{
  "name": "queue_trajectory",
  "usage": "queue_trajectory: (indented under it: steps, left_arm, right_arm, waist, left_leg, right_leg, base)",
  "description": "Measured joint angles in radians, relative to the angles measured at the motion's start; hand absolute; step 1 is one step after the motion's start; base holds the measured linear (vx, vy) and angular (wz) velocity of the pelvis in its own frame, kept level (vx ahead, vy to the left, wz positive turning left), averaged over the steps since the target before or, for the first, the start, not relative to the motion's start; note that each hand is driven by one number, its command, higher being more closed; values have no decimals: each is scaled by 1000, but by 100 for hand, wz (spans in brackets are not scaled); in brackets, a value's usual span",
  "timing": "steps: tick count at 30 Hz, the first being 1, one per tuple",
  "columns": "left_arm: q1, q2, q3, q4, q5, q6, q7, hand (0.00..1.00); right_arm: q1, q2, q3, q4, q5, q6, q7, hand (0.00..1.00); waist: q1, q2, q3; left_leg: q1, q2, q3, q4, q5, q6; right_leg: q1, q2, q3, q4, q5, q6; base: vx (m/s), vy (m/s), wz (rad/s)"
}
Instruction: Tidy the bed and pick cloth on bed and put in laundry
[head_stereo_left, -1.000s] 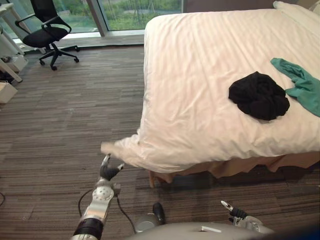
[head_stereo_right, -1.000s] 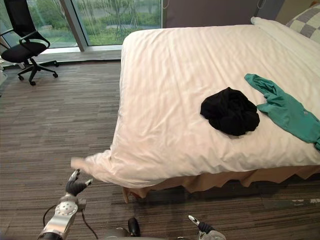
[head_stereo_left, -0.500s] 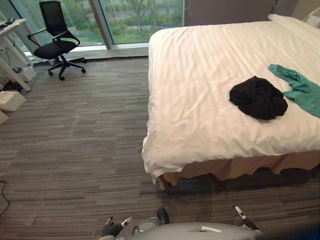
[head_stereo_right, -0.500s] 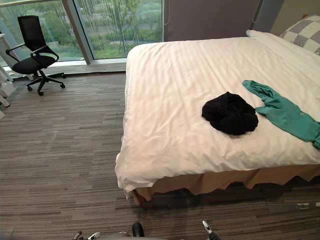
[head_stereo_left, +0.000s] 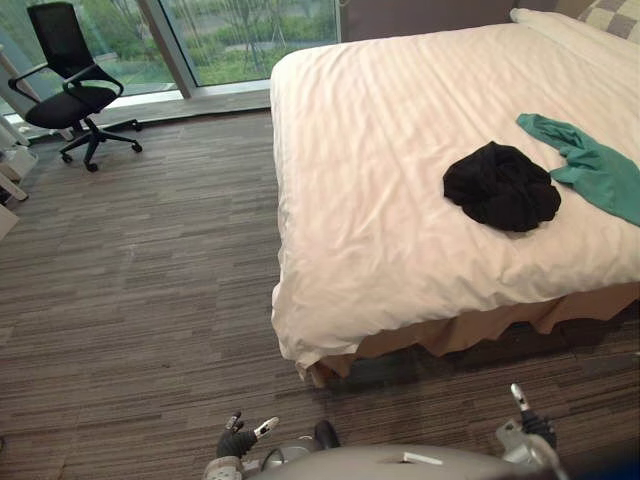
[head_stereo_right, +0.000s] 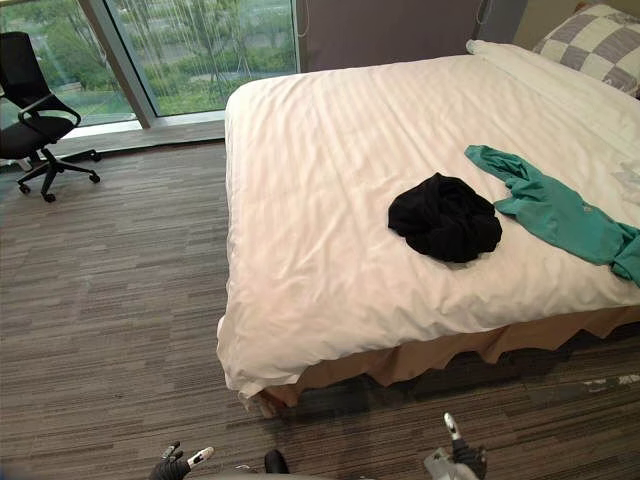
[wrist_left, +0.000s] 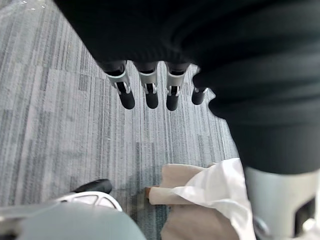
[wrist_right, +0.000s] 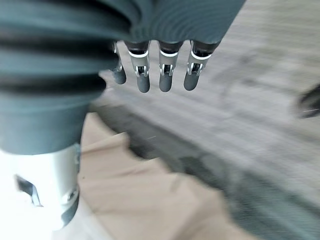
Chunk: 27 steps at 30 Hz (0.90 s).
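Your left hand (head_stereo_left: 237, 441) has let go of the duvet corner (head_stereo_left: 300, 345) it was tugging a second ago and dropped low, level with the right hand (head_stereo_left: 527, 428). Both sets of fingers (wrist_left: 150, 95) hang straight and apart, holding nothing, so the tidying pull looks done and the pickup comes next. The black cloth (head_stereo_left: 502, 186) and green cloth (head_stereo_left: 585, 165) lie untouched on the bed (head_stereo_left: 380, 110), just beside each other and well in from the near edge, so you'll likely have to step in and reach over it. The floor (head_stereo_left: 150, 270) on your left is open as far as the office chair (head_stereo_left: 70, 85).
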Motion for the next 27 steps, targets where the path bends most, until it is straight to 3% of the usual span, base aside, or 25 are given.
queue_trajectory:
  steps: [5,8,9,11,13,18,19,23,27]
  left_arm:
    - [-2,21,-38,-4,-43,2,-7,0]
    - [5,27,-24,-21,-60,10,-37,0]
    - [9,30,-12,-27,-58,9,-53,0]
    - [12,35,9,-27,-57,6,-69,0]
    - [24,40,14,-27,-55,0,-75,0]
    - [30,36,4,-28,-55,-6,-68,0]
    - [32,36,4,-29,-55,-9,-60,0]
    - [47,35,4,-34,-55,-20,-51,0]
    - [59,35,4,-66,-55,-34,-40,0]
  right_arm:
    - [-90,-72,-15,-32,-103,-38,15,0]
    - [-146,-199,-107,-26,-107,-43,170,0]
    - [-169,-264,-109,-29,-93,-43,240,0]
    - [-194,-339,-71,-61,-90,-35,300,0]
    - [-242,-415,53,-187,-72,22,355,0]
    - [-354,-364,206,-289,-113,89,360,0]
    - [-381,-346,246,-297,-140,103,360,100]
    - [-484,-293,364,-307,-183,153,360,100]
    - [-566,-248,441,-311,-191,192,373,100]
  waist:
    - [2,-9,6]
    - [11,-12,9]
    - [12,-7,9]
    - [9,-9,12]
    - [1,-17,15]
    - [24,-35,20]
    - [27,-34,20]
    - [35,-31,18]
    - [80,-28,16]
  left_leg:
    - [14,-7,-3,0,-12,-2]
    - [26,-22,-18,0,-26,5]
    - [28,-30,-34,0,-29,8]
    - [29,-39,-44,0,-36,9]
    - [30,-47,-62,-1,-40,16]
    - [24,-43,-83,0,-42,15]
    - [20,-38,-93,0,-41,15]
    - [19,-21,-118,7,-39,17]
    - [20,23,-154,8,-36,15]
  right_leg:
    - [16,-5,-4,-1,0,-1]
    - [36,-16,-27,-2,0,-3]
    - [45,-21,-39,-1,-2,-6]
    - [54,-29,-59,-2,-8,-16]
    - [65,-33,-83,0,-9,-19]
    - [65,-26,-104,4,0,-31]
    - [64,-19,-117,8,12,-36]
    - [62,-3,-128,32,49,-33]
    - [51,35,-127,79,112,-24]
  base:
    - [53,-5,2]
    - [57,4,15]
    - [44,14,26]
    - [28,5,23]
    - [40,-19,23]
    - [44,-47,15]
    - [87,-72,32]
    - [137,-52,29]
    - [148,-84,25]
